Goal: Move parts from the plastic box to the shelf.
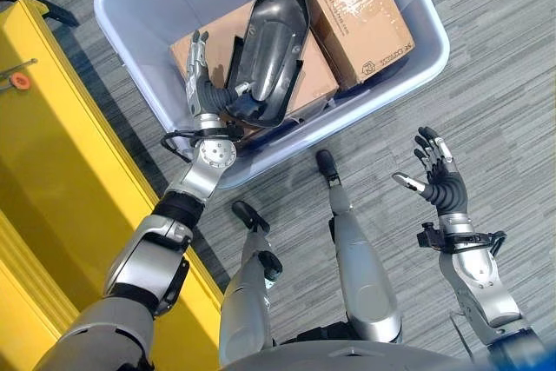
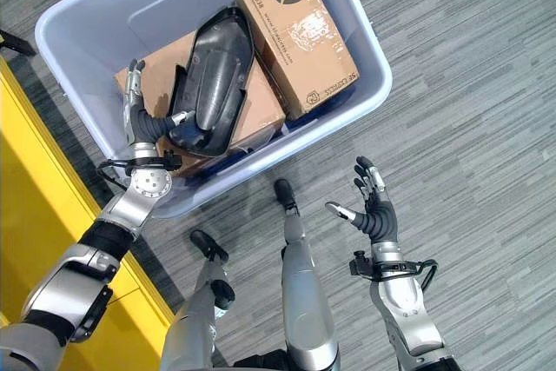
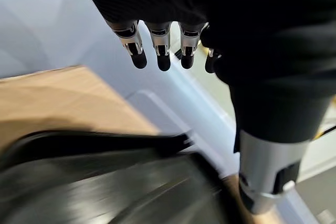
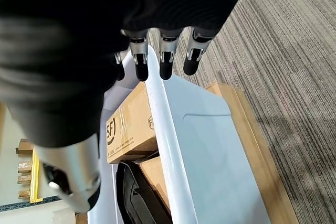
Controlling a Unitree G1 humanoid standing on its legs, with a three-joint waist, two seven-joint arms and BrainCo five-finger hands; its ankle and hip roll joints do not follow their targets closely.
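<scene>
A pale blue plastic box (image 1: 437,43) stands on a brown cardboard carton. Inside it a long black moulded part (image 1: 269,41) lies across a flat cardboard carton (image 1: 217,39), beside a printed cardboard carton (image 1: 352,10). My left hand (image 1: 201,84) is inside the box at the black part's near end, fingers (image 3: 157,51) straight along the flat carton and thumb against the part's edge (image 3: 105,182). My right hand (image 1: 443,182) hovers open over the carpet outside the box, holding nothing; its wrist view looks past its fingers (image 4: 165,61) to the box rim (image 4: 168,145).
A yellow shelf (image 1: 52,145) runs along the left, close to the box's left corner. Grey striped carpet (image 1: 495,84) lies to the right of the box and in front of it.
</scene>
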